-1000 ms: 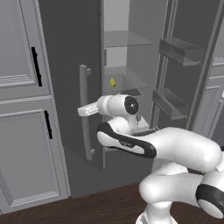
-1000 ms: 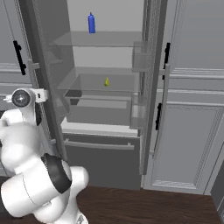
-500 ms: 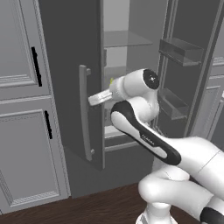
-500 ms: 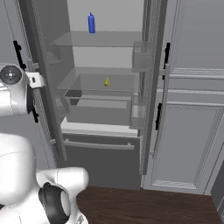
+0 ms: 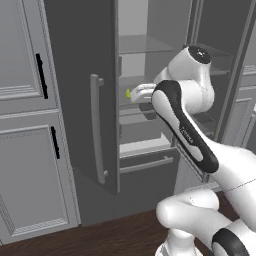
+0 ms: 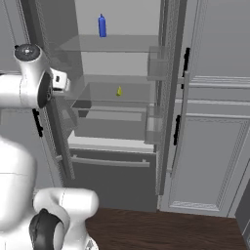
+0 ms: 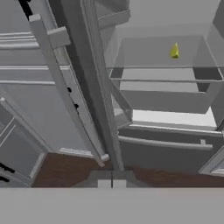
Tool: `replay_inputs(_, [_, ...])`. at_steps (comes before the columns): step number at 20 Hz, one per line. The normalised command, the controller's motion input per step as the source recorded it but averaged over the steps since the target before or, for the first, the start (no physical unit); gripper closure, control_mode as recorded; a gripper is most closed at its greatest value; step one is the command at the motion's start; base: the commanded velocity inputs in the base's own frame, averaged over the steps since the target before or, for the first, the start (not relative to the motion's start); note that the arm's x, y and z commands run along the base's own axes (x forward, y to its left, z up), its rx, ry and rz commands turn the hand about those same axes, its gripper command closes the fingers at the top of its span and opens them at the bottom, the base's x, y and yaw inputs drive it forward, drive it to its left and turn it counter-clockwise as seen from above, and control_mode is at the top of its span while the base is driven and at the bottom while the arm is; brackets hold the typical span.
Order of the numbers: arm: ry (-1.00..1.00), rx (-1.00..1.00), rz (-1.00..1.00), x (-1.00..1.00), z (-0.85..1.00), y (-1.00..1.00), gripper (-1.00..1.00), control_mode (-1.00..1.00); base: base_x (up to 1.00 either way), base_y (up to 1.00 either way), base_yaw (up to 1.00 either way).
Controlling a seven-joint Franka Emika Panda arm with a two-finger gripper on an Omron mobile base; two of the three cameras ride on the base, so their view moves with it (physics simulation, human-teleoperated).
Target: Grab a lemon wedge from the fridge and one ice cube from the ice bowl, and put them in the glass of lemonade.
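The fridge stands with its doors swung open and its clear shelves showing. The lemon wedge, tiny and bright yellow, sits on the middle shelf; the hand view has the lemon wedge at upper right, and from the left the lemon wedge peeks out just behind the hand. My gripper hovers at the front of that shelf, left of the wedge and short of it. The gripper is shut and holds nothing. The ice bowl and the glass of lemonade are out of view.
A blue bottle stands on the top shelf. The left door's long bar handle and the door edge lie close to my hand. The right door carries bins. Panelled cabinets flank the fridge.
My arm has risen and swung right, from the left door's handle to the front of the middle shelf. The gripper stayed shut.
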Motion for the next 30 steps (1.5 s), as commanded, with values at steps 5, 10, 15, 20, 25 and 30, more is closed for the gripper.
replay_inputs(5, [0.37, 0.13, -0.31, 0.48, -0.02, -0.44, -1.0, -1.0, 0.0, 0.0, 0.0])
replay_inputs(10, [0.18, 0.39, -0.28, 0.6, -0.47, -0.03, -1.0, -1.0, 0.0, 0.0, 0.0])
replay_inputs(15, [0.0, 0.71, -0.19, -0.09, -0.47, -0.49, -1.0, -1.0, 0.0, 0.0, 0.0])
replay_inputs(20, [0.02, 0.45, -0.03, -0.37, -0.11, 0.04, -1.0, -1.0, 0.0, 0.0, 0.0])
replay_inputs(25, [0.11, 0.18, 0.07, -0.25, -0.01, 0.55, -1.0, -1.0, 0.0, 0.0, 0.0])
replay_inputs(30, [0.24, 0.02, 0.02, 0.24, -0.01, 0.27, -1.0, -1.0, 0.0, 0.0, 0.0])
